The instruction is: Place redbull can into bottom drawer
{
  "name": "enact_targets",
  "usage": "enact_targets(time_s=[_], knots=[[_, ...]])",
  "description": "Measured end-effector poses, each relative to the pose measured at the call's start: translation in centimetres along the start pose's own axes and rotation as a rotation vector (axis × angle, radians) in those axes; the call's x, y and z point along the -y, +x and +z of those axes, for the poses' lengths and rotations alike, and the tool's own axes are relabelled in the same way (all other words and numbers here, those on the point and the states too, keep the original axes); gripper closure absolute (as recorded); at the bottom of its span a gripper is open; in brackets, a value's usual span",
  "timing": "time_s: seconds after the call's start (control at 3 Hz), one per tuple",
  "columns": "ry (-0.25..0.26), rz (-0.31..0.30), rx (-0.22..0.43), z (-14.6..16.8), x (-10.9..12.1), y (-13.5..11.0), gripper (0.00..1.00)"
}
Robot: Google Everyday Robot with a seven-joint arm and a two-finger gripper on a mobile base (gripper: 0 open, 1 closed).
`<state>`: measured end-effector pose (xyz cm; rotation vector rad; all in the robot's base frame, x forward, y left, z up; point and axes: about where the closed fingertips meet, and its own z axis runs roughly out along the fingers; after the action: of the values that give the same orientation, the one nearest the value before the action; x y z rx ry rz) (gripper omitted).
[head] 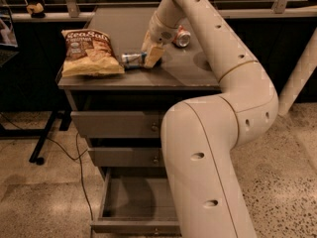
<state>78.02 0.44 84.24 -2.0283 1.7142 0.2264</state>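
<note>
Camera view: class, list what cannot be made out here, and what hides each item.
1. Redbull can: right end covered by the end effector low over the tabletop.
2. Bottom drawer: right side behind the arm.
3. Red can: partly behind the arm, label too small to read.
</note>
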Motion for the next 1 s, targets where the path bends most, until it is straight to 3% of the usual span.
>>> enact_targets(time_s=[0.33,1.0], knots=[[-0.001,-0.042,0.022,-0.3,-0.1,-0.7,1.0],[-0.004,-0.151,0.051,-6.6,-3.0,-2.3,1.0]])
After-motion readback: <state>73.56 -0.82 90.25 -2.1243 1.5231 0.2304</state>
